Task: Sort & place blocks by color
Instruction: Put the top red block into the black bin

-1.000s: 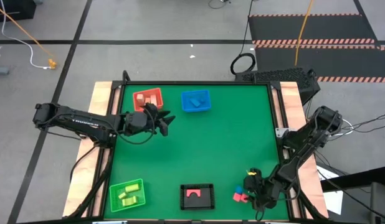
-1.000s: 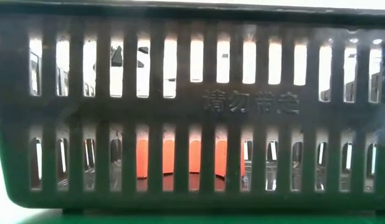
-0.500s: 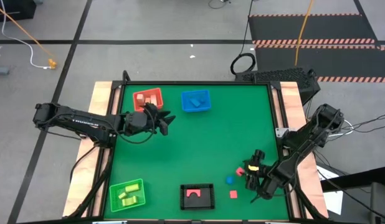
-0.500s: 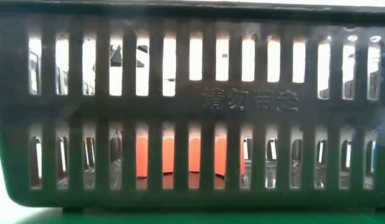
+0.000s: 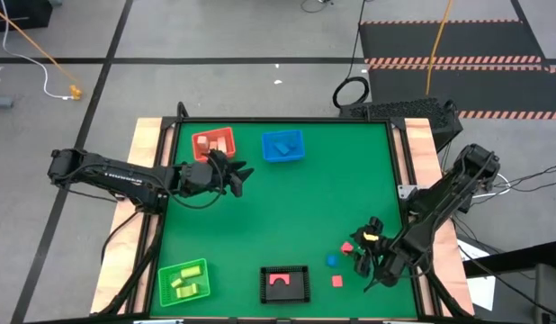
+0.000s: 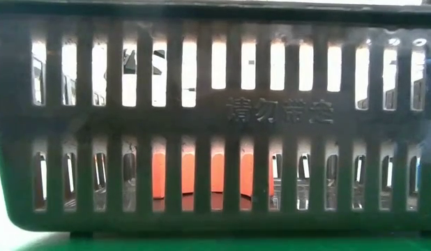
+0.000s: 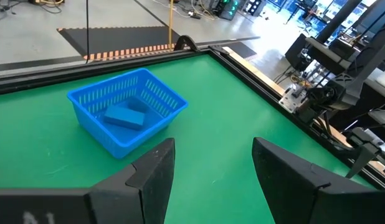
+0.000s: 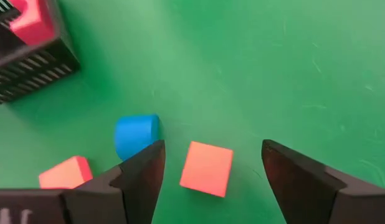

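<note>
High view: three loose blocks, a red block [image 8: 207, 168] nearest the open, empty jaws of the right gripper [image 5: 372, 261], are seen at the tabletop's [image 5: 305, 207] five o'clock, so a pick seems underway, next needing descent; the left gripper [image 5: 235, 176] waits open at ten o'clock.

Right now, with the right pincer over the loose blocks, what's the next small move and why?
Probably lower the right pincer straight down and close on the red block. Its fingers stand open with that block lying between them on the green mat, apart from the blue block.
</note>
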You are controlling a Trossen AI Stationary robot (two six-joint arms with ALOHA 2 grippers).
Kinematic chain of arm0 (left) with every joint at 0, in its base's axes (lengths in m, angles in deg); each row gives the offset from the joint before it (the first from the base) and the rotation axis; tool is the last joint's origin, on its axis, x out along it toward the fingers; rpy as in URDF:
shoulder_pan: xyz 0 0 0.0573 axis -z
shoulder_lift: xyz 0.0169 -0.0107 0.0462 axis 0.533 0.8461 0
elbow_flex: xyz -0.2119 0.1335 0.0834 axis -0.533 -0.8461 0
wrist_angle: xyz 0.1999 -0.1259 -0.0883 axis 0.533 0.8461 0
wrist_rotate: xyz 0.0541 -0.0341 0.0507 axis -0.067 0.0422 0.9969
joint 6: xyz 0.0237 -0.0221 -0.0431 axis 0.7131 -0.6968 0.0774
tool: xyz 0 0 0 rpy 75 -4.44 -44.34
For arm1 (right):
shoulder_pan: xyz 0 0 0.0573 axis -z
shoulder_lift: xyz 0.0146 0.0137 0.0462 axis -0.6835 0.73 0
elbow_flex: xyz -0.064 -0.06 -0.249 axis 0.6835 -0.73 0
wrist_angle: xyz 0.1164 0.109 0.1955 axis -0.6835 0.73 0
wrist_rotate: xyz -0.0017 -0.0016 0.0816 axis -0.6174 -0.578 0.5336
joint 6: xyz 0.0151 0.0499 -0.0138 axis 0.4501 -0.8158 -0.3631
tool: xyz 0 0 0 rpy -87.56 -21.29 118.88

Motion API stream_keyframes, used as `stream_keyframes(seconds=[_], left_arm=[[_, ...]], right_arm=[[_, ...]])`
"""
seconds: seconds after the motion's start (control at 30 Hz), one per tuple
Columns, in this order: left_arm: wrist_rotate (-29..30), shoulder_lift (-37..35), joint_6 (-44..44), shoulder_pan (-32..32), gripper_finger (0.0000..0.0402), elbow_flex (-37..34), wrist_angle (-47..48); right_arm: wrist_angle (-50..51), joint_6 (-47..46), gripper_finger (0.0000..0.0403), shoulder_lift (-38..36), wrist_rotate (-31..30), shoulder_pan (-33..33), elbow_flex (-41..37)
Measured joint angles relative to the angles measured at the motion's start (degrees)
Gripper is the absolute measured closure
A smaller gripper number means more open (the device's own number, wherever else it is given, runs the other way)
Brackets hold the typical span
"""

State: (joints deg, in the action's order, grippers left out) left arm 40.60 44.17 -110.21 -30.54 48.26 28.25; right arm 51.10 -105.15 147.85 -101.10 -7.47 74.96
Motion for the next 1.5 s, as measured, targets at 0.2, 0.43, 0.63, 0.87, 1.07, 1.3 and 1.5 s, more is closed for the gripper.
stream_keyframes(seconds=[0.2,0.43,0.63,0.87,1.07,1.3,1.5], left_arm=[[0.0,0.0,0.1,0.0,0.0188,0.0,0.0],[0.0,0.0,0.1,0.0,0.0188,0.0,0.0],[0.0,0.0,-0.3,1.3,0.0188,0.0,0.0],[0.0,0.0,-0.2,5.6,0.0188,0.0,0.1],[0.0,0.0,0.3,10.3,0.0188,0.0,0.1],[-0.1,5.0,14.9,17.9,0.0188,0.0,-5.3],[0.0,15.3,27.6,20.6,0.0188,0.0,-22.6]], right_arm=[[-0.6,-0.3,0.0124,5.4,0.7,0.0,0.0],[-1.7,-0.2,0.0114,9.5,0.8,0.0,0.1],[-1.9,-0.2,0.0171,9.7,0.8,0.7,0.1],[-2.0,1.5,0.0293,9.6,2.4,2.3,0.2],[-2.0,3.3,0.0293,8.8,3.4,4.1,0.2],[-8.6,10.1,0.0293,4.4,-1.2,7.9,0.1],[-29.4,29.8,0.0293,2.7,-2.3,12.7,0.1]])
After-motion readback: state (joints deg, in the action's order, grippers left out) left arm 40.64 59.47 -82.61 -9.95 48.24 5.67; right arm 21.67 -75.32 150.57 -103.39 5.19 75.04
